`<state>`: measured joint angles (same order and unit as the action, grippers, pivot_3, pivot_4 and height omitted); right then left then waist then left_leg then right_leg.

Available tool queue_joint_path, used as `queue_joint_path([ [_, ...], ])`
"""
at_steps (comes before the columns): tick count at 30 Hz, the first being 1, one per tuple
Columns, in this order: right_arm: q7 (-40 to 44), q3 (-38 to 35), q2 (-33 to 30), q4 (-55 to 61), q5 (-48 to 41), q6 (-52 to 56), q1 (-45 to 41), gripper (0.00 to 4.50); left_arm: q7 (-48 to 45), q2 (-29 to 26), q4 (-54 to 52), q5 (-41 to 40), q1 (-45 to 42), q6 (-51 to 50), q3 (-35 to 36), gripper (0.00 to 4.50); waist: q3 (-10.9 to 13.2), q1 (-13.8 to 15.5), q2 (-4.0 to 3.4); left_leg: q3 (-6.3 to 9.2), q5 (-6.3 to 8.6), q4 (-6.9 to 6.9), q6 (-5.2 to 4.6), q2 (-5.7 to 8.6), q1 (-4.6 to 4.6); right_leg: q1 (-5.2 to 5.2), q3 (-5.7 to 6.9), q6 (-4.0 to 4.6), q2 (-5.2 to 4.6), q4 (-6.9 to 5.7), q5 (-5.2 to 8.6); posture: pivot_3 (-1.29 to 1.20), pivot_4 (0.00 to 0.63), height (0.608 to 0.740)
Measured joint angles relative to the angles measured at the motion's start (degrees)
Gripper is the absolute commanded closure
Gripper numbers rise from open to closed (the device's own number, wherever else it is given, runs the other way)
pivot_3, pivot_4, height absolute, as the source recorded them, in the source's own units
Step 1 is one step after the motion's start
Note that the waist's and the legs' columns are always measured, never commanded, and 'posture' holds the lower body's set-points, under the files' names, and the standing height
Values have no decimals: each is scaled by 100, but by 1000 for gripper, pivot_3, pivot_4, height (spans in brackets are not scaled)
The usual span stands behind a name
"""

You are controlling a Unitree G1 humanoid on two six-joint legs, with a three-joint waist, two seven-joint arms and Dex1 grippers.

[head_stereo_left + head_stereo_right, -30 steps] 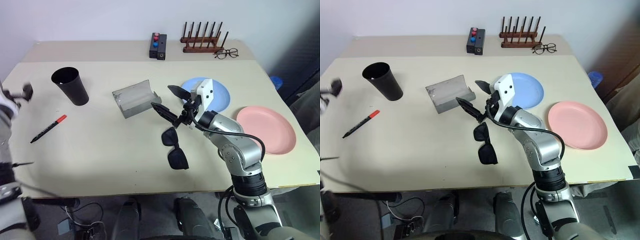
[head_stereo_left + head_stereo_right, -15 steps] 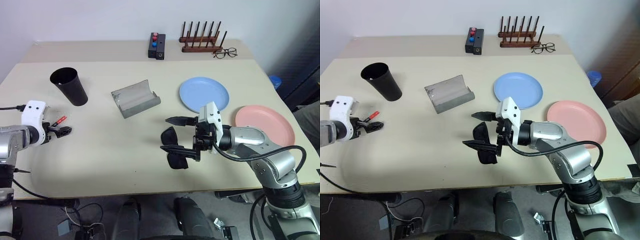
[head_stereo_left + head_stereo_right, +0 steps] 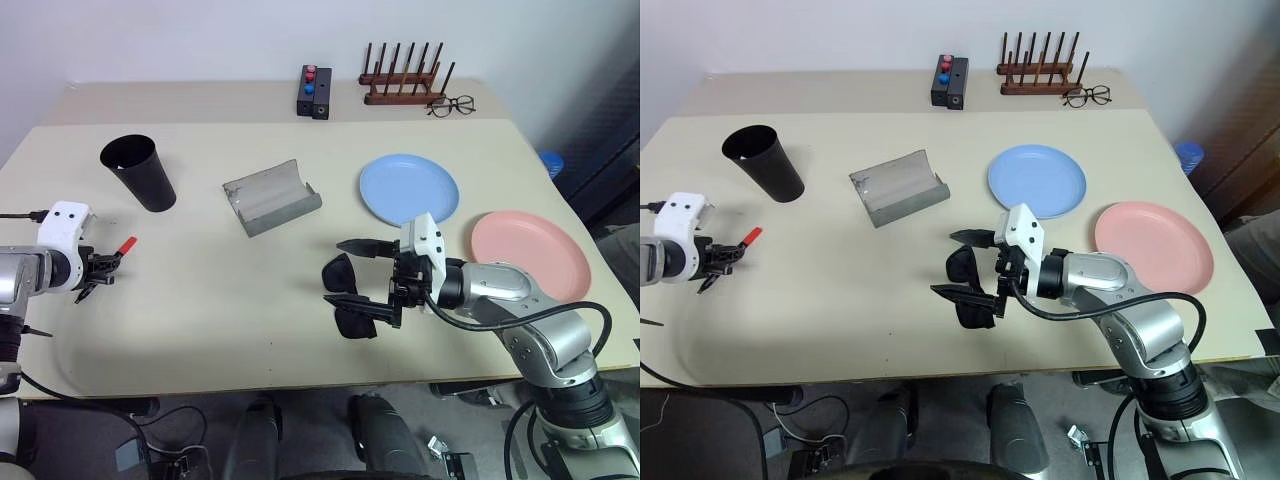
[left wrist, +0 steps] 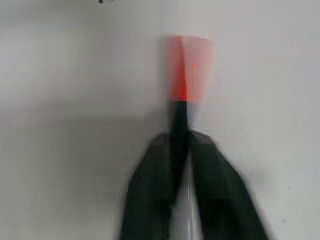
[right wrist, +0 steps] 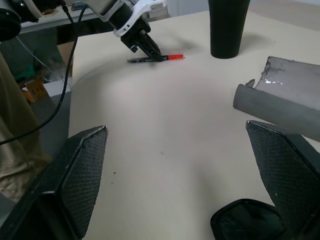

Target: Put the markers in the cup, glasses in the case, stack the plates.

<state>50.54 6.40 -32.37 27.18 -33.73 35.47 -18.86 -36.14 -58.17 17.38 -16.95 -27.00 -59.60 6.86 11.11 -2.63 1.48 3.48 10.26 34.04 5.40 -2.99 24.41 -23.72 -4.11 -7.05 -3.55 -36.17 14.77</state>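
Left claw (image 3: pixel 100 268): closed on the black barrel of the red-capped marker (image 3: pixel 122 246), just behind the cap, low over the tabletop (image 3: pixel 200 300) near its left edge.
Right claw (image 3: pixel 362 276): spread wide and empty, turned sideways, its two fingers bracketing the far end of the sunglasses (image 3: pixel 347 298) without a touch that can be confirmed.
Cup (image 3: pixel 139 172): upright, beyond the held marker and a little to the right, apart from it.
Second marker: not made out on the tabletop.
Case (image 3: pixel 271 197): lying open between the cup and the blue plate (image 3: pixel 409 187), well apart from the sunglasses.
Pink plate (image 3: pixel 530 257): at the right edge, beside the blue one, not yet stacked.
Risk, marker grip: the pen is pinched close to one end, so it may be swung or slipped out when lifted; a drop near the edge could send it off the tabletop.
Risk, cup: a light tumbler could be tipped if the pen tip is brought against its rim at a slant.
Risk, sunglasses: if the right claw is closed at this sideways angle, the frames may be pushed along the surface or caught by one lens only, and be dropped short of the case.
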Motion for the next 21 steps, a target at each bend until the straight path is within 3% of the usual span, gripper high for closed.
queue_joint_path([
  [5, 71, 23, 0, -72, 101, -112, -13, 0, 33, 111, -442, -79, 302, -36, 336, 4419, 0, 13, 0, -1, 0, 1, 0, 0, 2, 0, 0, 0, -1, 1, 0, 0, 150, 738],
  [12, 17, 118, 234, -383, 254, -329, -313, 0, -113, 741, -1954, -1014, 395, 87, 1601, 4419, 0, 32, 5, 1, 0, 11, 0, 0, 4, 7, 0, 0, -1, 2, -1, 0, 150, 738],
  [17, -335, 165, 807, -618, 370, -438, -804, 0, 440, 1407, -2310, -1270, -693, 1221, 2169, 4419, 0, 39, 6, 5, -2, 15, 0, 1, 1, 10, 1, -21, 3, -4, -12, 0, 150, 738],
  [21, -816, 169, 1426, -893, 521, -629, -1110, 0, 1508, 1426, -1459, -272, -1402, 2582, 1901, 4419, -1, 2, 2, 3, -2, 10, -1, 1, -6, 11, 0, -32, 6, -6, -16, 0, 150, 738],
])
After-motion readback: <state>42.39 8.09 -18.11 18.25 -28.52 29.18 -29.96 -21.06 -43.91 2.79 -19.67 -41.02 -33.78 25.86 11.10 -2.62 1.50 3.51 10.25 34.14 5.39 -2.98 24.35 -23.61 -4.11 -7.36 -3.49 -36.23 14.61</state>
